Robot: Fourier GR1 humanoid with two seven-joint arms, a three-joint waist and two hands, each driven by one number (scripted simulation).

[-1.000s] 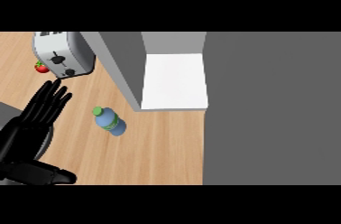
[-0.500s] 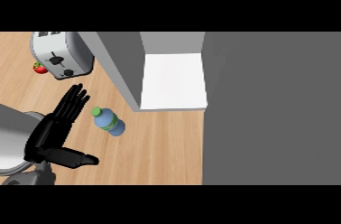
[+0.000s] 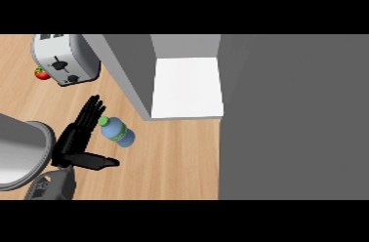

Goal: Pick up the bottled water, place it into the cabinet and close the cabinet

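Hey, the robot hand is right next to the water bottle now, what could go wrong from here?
1. The left robot hand is open, fingers straight beside the bottled water; closing could knock the bottle so it rolls across the counter.
2. The cabinet wall edge sits close to the bottle, so it may clip that edge on the way in.

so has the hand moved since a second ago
Yes. The left hand has moved right across the counter, toward the water bottle and the cabinet; its straight fingers now sit right beside the bottle, which hasn't moved.
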